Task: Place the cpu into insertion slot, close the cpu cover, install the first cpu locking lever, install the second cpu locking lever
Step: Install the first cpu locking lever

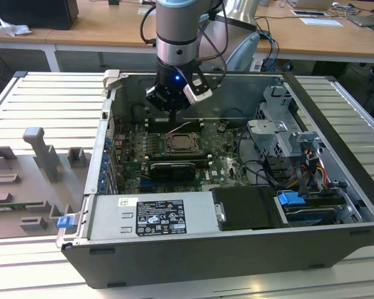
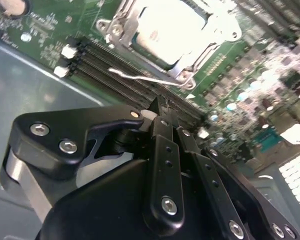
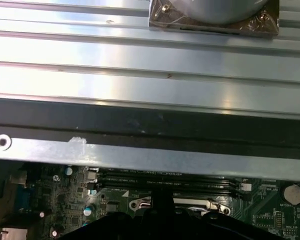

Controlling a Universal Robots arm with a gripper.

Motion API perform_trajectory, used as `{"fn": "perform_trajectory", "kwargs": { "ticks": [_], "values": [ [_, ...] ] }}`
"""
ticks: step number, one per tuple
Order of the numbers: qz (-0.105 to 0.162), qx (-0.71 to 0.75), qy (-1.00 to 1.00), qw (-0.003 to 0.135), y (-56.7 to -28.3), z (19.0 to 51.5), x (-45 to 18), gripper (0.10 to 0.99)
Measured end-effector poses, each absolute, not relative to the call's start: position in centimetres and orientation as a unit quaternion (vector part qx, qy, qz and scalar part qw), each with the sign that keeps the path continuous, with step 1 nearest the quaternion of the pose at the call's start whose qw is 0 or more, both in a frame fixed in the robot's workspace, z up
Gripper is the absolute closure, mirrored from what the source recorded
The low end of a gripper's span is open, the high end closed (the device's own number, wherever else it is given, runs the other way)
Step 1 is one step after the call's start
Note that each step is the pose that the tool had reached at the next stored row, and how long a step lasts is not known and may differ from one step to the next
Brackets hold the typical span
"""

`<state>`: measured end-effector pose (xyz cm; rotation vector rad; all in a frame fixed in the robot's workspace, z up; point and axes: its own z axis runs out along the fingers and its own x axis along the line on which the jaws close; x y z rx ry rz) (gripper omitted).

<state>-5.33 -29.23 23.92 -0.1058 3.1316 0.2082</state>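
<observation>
cpu (image 2: 170, 30) is seated in the insertion slot (image 1: 181, 144), mid-board. The cpu cover (image 2: 177, 70) looks to be down flat around it.

Your gripper (image 2: 157, 102) hangs just above the far edge of the slot, over the memory slots (image 2: 105, 62). Its fingers are pinched together with nothing between them.

One thin wire locking lever (image 2: 140, 77) stands free on the far side of the socket, unlatched and close to your fingertips. I can't tell whether they touch it, or how the other lever sits.

I read this as the first lever step. To do it well:
- Catch the wire near its free end with the flat of the closed fingers. The very tip would likely let a springy wire skate off.
- Push down along the lever's own arc first, then sideways under its hook. Don't force it straight.
- Go slow and keep steady pressure.
- Stay clear of the memory slot clips and the small parts on the motherboard (image 1: 218, 156).
- Watch that the cover doesn't lift while you load the lever.
</observation>
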Motion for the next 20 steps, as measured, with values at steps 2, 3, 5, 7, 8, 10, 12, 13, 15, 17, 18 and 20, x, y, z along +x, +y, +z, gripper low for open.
{"fn": "perform_trajectory", "kwargs": {
  "ticks": [2, 3, 5, 7, 8, 10, 12, 13, 15, 17, 18, 20],
  "values": [
    [0.067, -0.034, 0.997, 0.001, -29.23, 23.69, -5.23, 0.98],
    [0.067, -0.034, 0.997, 0.001, -29.23, 23.6, -5.21, 0.98],
    [0.066, -0.036, 0.997, 0.0, -29.23, 23.4, -5.12, 0.98],
    [0.066, -0.036, 0.997, 0.0, -29.24, 23.34, -5.09, 0.98],
    [0.066, -0.036, 0.997, 0.0, -29.28, 23.29, -5.09, 0.98],
    [0.066, -0.036, 0.997, 0.0, -29.4, 23.19, -5.08, 0.98],
    [0.066, -0.036, 0.997, 0.0, -29.5, 23.17, -5.08, 0.98],
    [0.066, -0.036, 0.997, 0.0, -29.53, 23.16, -5.08, 0.98],
    [0.066, -0.036, 0.997, 0.0, -29.55, 23.15, -5.09, 0.98],
    [0.066, -0.036, 0.997, 0.0, -29.56, 23.15, -5.08, 0.98],
    [0.066, -0.036, 0.997, 0.0, -29.57, 23.14, -5.06, 0.98],
    [0.066, -0.036, 0.997, 0.0, -29.57, 23.14, -5.01, 0.98]
  ]
}}
